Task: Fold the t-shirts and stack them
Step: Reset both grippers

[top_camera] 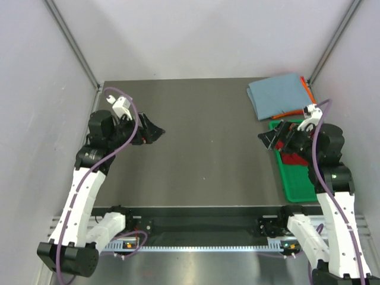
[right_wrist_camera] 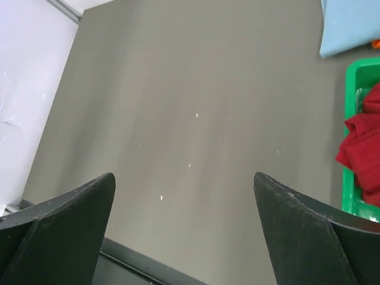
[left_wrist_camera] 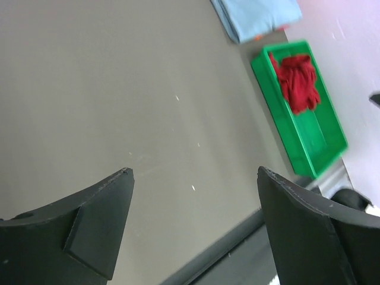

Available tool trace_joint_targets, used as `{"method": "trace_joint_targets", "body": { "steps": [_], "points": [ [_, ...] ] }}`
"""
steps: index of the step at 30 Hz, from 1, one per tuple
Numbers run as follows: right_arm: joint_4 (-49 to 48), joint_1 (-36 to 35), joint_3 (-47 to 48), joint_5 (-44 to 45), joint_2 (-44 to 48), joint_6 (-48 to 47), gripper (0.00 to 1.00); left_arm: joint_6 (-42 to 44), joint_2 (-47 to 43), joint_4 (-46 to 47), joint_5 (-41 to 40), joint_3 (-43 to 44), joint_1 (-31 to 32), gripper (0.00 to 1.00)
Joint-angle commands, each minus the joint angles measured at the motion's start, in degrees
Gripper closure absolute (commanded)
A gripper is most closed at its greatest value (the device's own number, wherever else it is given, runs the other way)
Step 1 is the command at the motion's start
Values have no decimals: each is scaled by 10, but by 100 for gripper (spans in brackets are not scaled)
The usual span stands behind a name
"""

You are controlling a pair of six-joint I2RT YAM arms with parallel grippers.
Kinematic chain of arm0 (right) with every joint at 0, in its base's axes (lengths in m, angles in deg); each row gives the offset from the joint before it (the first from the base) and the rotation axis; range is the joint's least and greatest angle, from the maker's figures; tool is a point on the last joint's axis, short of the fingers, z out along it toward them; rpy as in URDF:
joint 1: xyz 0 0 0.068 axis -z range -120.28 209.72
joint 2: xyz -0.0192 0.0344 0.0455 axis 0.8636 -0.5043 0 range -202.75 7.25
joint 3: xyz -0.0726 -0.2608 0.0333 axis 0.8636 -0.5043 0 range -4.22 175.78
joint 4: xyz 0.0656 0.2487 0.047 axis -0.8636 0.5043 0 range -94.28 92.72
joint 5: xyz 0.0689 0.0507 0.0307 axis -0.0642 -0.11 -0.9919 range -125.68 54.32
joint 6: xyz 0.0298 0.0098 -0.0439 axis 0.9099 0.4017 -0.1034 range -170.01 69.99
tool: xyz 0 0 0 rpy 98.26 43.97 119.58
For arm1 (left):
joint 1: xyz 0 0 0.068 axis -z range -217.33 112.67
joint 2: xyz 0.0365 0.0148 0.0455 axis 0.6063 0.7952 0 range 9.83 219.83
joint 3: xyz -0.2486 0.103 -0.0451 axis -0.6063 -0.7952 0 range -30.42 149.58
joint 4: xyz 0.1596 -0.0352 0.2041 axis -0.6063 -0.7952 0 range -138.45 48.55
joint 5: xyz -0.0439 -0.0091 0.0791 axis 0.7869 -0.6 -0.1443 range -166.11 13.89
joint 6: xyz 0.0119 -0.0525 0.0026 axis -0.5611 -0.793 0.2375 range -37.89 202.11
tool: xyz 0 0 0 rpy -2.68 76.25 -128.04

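A folded blue-grey t-shirt (top_camera: pixel 276 95) lies at the table's back right on top of an orange t-shirt (top_camera: pixel 285 114), of which only edges show. A crumpled dark red t-shirt (top_camera: pixel 293 158) lies in the green tray (top_camera: pixel 297 193). No magenta-pink shirt is in view. My left gripper (top_camera: pixel 155 130) is open and empty above the left side of the table. My right gripper (top_camera: pixel 267 141) is open and empty, just left of the tray. The left wrist view shows the blue-grey shirt (left_wrist_camera: pixel 258 15), the red shirt (left_wrist_camera: pixel 300 83) and the tray (left_wrist_camera: pixel 323 151). The right wrist view shows the red shirt (right_wrist_camera: pixel 362 148).
The tray stands along the table's right edge, partly under the right arm. Grey walls close in the table on the left, back and right. A dark rail (top_camera: pixel 202 225) runs along the near edge between the arm bases.
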State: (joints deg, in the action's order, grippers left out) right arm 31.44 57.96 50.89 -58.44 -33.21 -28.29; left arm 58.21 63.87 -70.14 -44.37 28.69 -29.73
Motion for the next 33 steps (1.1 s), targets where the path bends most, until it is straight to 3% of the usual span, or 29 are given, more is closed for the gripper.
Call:
{"method": "trace_joint_targets", "body": {
  "steps": [1,7,16,28,33],
  "points": [
    [17,-5,-11,-6,14,4,0,-19,-33,31,-56,-16,0,11],
    [35,-5,-5,114,33,9,0,-26,-46,61,5,-34,0,4],
    [77,-4,21,179,62,31,0,-25,-44,45,24,-52,0,1],
    [32,-5,-7,64,94,58,0,-28,-61,14,2,21,0,2],
    [23,-5,-29,62,108,76,0,-40,-66,20,-1,35,0,3]
  ]
}}
